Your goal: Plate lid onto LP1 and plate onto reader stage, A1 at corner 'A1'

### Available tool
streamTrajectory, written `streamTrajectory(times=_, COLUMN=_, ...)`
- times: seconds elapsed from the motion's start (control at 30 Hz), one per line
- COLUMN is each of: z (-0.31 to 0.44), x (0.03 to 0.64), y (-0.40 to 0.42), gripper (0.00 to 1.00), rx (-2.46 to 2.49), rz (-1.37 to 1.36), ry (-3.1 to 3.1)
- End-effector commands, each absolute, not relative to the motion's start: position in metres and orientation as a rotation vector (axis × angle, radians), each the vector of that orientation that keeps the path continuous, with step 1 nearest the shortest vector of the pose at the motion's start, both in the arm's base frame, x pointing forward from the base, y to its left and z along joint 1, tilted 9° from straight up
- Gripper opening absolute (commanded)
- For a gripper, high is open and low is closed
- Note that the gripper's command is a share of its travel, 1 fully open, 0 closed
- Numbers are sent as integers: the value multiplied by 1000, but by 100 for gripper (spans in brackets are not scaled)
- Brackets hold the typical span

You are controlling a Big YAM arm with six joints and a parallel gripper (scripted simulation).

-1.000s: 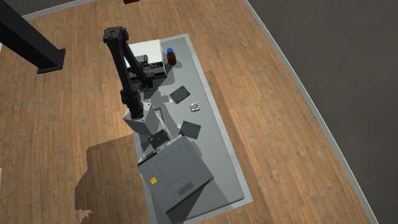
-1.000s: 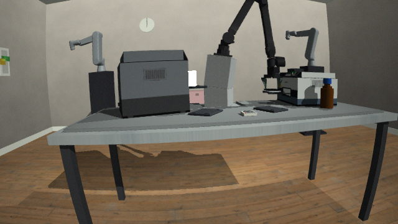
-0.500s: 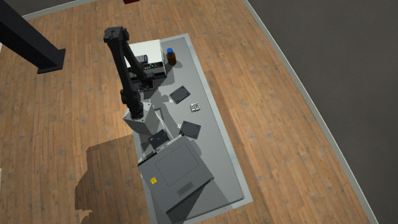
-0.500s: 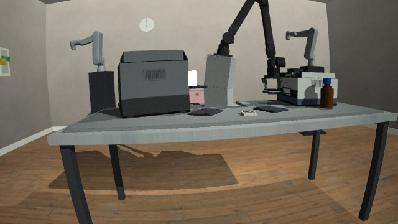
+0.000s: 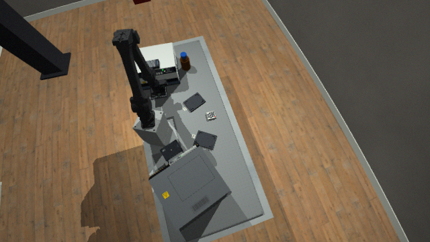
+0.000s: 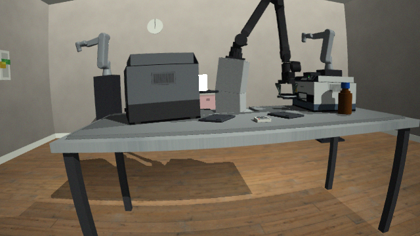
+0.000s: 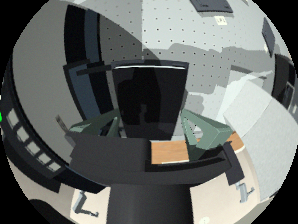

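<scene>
My gripper [image 5: 158, 92] [image 6: 287, 94] [image 7: 150, 111] is open, pointing down in front of the white dispenser [image 5: 161, 54] [image 6: 325, 95]. Its green fingers stand on both sides of a dark rectangular item [image 7: 135, 100] at the dispenser's stage. A thin bright edge shows at its far end; I cannot tell lid, plate and stage apart. The big grey reader [image 5: 191, 178] [image 6: 163, 88] has its dark stage [image 5: 171, 148] in front. Two dark bench pads lie apart, one nearer the dispenser [image 5: 195, 101] [image 6: 286, 115] [image 7: 213, 5], one nearer the reader [image 5: 205, 140] [image 6: 217, 118]. Their tags are unreadable.
The brown bottle [image 5: 185, 64] [image 6: 344, 102] with a blue cap stands upright beside the dispenser. A small white block [image 5: 211, 115] [image 6: 262, 119] lies on the bench between and outward of the pads. The arm's grey pedestal [image 5: 156, 129] [image 6: 230, 85] [image 7: 265, 120] stands between dispenser and reader.
</scene>
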State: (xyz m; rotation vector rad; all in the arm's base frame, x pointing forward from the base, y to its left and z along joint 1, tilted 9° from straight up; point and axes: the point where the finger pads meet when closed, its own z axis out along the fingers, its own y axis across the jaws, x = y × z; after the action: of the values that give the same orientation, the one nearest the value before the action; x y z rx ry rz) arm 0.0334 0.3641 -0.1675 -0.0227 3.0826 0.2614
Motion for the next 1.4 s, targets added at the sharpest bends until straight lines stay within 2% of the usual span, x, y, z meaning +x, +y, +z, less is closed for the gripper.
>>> streamTrajectory(times=0.0, z=-158, x=38, y=379, gripper=100, rx=-20, rz=323, ry=3074)
streamTrajectory(times=0.77, z=-169, x=36, y=367, gripper=100, rx=-26, rz=256, ry=3084)
streamTrajectory(times=0.8, z=-169, x=36, y=367, gripper=85, rx=-26, rz=256, ry=3084)
streamTrajectory(times=1.37, z=-169, x=36, y=367, gripper=85, rx=-26, rz=256, ry=3084)
